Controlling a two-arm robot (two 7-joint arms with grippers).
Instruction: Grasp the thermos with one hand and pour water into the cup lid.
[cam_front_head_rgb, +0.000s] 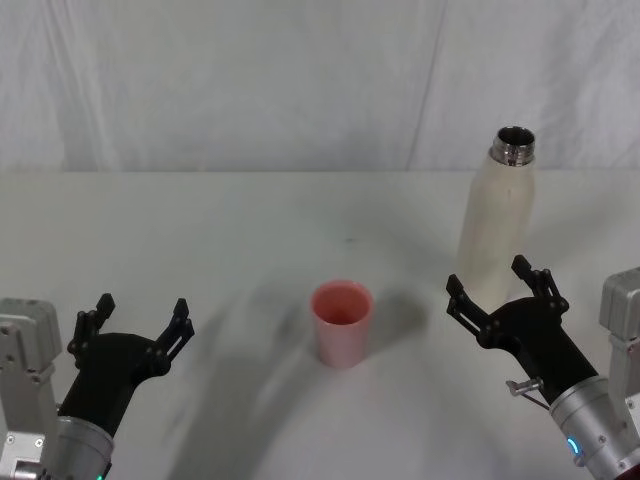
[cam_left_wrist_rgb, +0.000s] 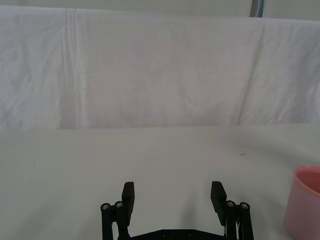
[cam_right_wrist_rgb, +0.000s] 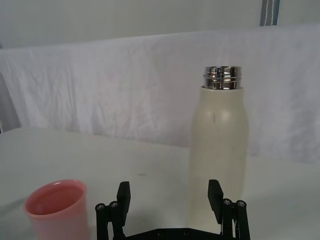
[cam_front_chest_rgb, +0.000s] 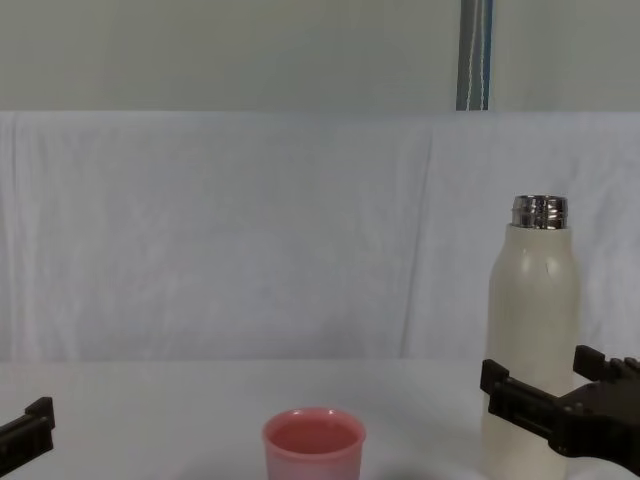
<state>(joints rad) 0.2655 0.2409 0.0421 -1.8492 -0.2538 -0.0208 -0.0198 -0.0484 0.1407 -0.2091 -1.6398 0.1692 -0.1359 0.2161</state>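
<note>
**Right claw near bottle, nothing held**

Tall cream-white matte thermos (cam_front_head_rgb: 492, 225) upright on white cloth-covered surface (cam_front_head_rgb: 220, 230), far right, steel threaded neck uncapped; contents not visible. Right claw (cam_front_head_rgb: 499, 283) spread wide just in front of thermos base, body behind right finger, not between fingers, gripping nothing; probably staged for a low side grasp. Small pink plastic cup lid (cam_front_head_rgb: 341, 322) upright near centre, mouth up, ready to receive; looks empty, hard to confirm. Left claw (cam_front_head_rgb: 140, 321) wide open, empty, idle near left.
</note>
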